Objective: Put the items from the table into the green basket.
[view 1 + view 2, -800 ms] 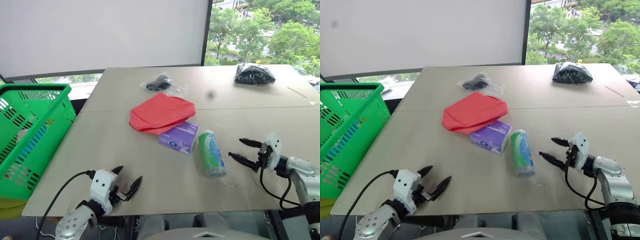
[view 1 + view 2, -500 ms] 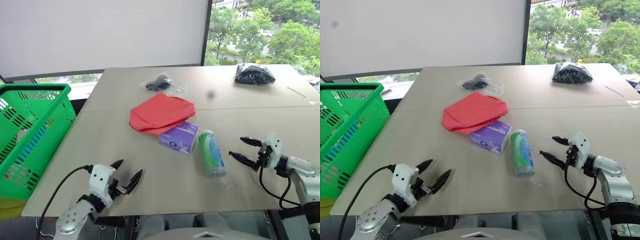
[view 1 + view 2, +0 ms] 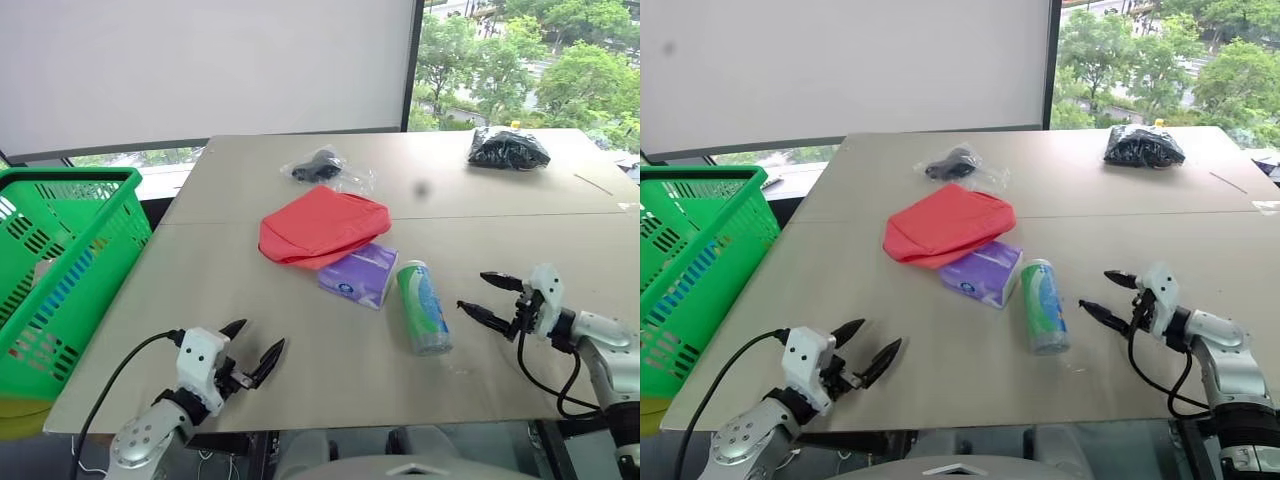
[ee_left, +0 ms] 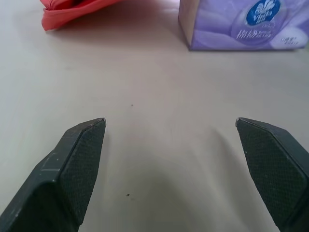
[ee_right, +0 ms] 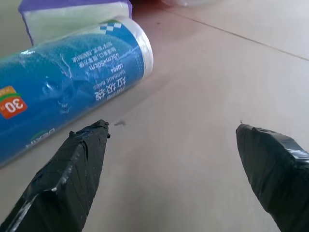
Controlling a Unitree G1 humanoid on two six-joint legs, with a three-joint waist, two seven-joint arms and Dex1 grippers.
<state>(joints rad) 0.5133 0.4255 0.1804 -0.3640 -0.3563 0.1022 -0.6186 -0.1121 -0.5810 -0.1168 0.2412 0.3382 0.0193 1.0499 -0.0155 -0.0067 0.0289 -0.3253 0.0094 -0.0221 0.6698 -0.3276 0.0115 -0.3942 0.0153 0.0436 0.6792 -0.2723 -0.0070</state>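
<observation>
Stock as I read it from my station:

- Table [image 3: 250, 290]: flat beige-grey top, thin seam running across it.
- Green basket [image 3: 60, 260]: bright green plastic, slotted sides, thick rim; stands off the table's left edge.
- Red pouch [image 3: 322, 225]: soft, rumpled, mid-table, overlapping the purple tissue packet [image 3: 360, 275].
- Roll of garbage bags: cylinder in a green, white and blue wrap, lying on its side just beside the packet.
- Clear bag [image 3: 325, 168]: crinkled plastic with a black object inside, beyond the pouch.
- Black-filled bag [image 3: 508, 149]: far right corner, well apart from the others.
- Left gripper [image 3: 252, 348]: my near-left edge, fingers spread wide, nothing between them.
- Right gripper [image 3: 487, 295]: near the roll, pointing toward it, fingers likewise wide apart and empty.
</observation>
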